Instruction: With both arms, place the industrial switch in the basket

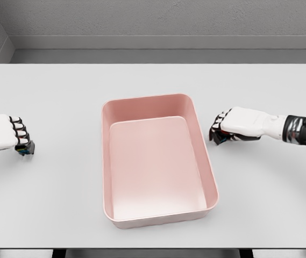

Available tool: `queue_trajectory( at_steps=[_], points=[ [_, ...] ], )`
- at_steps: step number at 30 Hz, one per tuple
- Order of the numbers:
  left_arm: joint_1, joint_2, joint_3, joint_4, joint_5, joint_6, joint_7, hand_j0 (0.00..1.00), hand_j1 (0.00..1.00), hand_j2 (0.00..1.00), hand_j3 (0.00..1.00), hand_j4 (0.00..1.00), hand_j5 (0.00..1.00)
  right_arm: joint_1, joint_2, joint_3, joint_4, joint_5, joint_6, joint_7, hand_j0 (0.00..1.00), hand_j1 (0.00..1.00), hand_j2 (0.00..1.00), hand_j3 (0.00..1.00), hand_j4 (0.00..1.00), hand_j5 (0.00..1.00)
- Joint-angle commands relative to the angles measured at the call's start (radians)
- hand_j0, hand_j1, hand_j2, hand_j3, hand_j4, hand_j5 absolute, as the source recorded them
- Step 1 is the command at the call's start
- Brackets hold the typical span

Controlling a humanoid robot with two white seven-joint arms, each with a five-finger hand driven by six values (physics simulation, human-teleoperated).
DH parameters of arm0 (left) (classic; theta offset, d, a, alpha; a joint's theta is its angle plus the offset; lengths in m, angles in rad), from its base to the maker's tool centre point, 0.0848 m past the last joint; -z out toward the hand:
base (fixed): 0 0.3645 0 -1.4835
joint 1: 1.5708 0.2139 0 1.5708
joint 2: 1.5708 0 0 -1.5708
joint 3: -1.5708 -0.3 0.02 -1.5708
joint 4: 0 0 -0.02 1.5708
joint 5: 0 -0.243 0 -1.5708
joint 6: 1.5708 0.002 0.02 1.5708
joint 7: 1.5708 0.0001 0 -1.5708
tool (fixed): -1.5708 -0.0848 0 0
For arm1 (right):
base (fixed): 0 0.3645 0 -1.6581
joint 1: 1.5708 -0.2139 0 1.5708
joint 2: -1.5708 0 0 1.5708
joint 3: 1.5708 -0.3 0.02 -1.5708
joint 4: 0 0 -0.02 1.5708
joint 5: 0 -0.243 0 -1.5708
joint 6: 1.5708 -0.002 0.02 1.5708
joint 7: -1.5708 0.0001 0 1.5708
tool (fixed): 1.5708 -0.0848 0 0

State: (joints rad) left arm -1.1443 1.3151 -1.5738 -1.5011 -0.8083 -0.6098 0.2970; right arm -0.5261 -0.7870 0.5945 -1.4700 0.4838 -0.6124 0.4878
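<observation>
An empty pink rectangular basket [204, 156] sits in the middle of the white table. At the left edge, my left hand [19, 137] has its fingers curled around a small dark industrial switch [26, 149] with blue and orange details, which rests on the table well left of the basket. My right hand [221, 127] lies just right of the basket's far right corner. Its fingers are curled over a second small dark switch [218, 138] with blue and red marks. Both switches are mostly hidden under the fingers.
The white table [61, 97] stretches wide around the basket, and its front edge runs along the bottom of the view. A grey wall stands behind the table's far edge.
</observation>
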Motion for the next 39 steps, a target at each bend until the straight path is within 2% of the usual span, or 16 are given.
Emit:
queue_trajectory(
  at_steps=[1,2,6,15,19,24,33,35,39],
  points=[
    [-0.005,-0.007,0.015,-0.001,0.011,-0.001,0.001,0.54,0.54,0.54,0.54,0.54,0.54,-0.003,-0.018,-0.001,-0.003,-0.028,0.002,0.0,0.53,0.53,0.53,0.53,0.53,0.53],
    [-0.006,-0.01,0.018,-0.001,0.012,-0.001,0.001,0.54,0.54,0.54,0.54,0.54,0.54,-0.018,-0.04,-0.002,-0.003,-0.039,0.002,0.0,0.54,0.54,0.54,0.54,0.54,0.54],
    [-0.011,-0.028,0.031,-0.001,0.026,-0.001,0.001,0.51,0.51,0.51,0.51,0.51,0.51,-0.077,-0.052,-0.004,-0.006,-0.085,0.002,0.0,0.54,0.54,0.54,0.54,0.54,0.54],
    [-0.055,-0.079,0.031,-0.002,0.054,-0.001,0.001,0.51,0.51,0.51,0.51,0.51,0.51,-0.109,-0.07,-0.004,-0.023,-0.131,0.002,0.009,0.54,0.54,0.54,0.54,0.54,0.54],
    [-0.068,-0.106,0.032,-0.004,0.064,-0.001,0.001,0.51,0.51,0.51,0.51,0.51,0.51,-0.146,-0.106,-0.004,-0.024,-0.174,0.002,0.008,0.54,0.54,0.54,0.54,0.54,0.54],
    [-0.089,-0.151,0.032,-0.002,0.078,-0.001,0.001,0.51,0.51,0.51,0.51,0.51,0.51,-0.199,-0.113,-0.004,-0.03,-0.203,0.002,0.008,0.55,0.55,0.55,0.55,0.55,0.55],
    [-0.124,-0.174,0.032,-0.014,0.106,-0.001,0.002,0.51,0.51,0.51,0.51,0.51,0.51,-0.25,-0.107,0.007,-0.093,-0.214,0.002,0.006,0.55,0.55,0.55,0.55,0.55,0.55],
    [-0.124,-0.174,0.032,-0.021,0.115,-0.001,0.002,0.51,0.51,0.51,0.51,0.51,0.51,-0.25,-0.107,0.007,-0.13,-0.215,0.002,0.005,0.55,0.55,0.55,0.55,0.55,0.55],
    [-0.132,-0.194,0.032,-0.027,0.123,-0.001,0.002,0.51,0.51,0.51,0.51,0.51,0.51,-0.255,-0.1,0.01,-0.142,-0.231,0.002,0.002,0.55,0.55,0.55,0.55,0.55,0.55]
  ],
)
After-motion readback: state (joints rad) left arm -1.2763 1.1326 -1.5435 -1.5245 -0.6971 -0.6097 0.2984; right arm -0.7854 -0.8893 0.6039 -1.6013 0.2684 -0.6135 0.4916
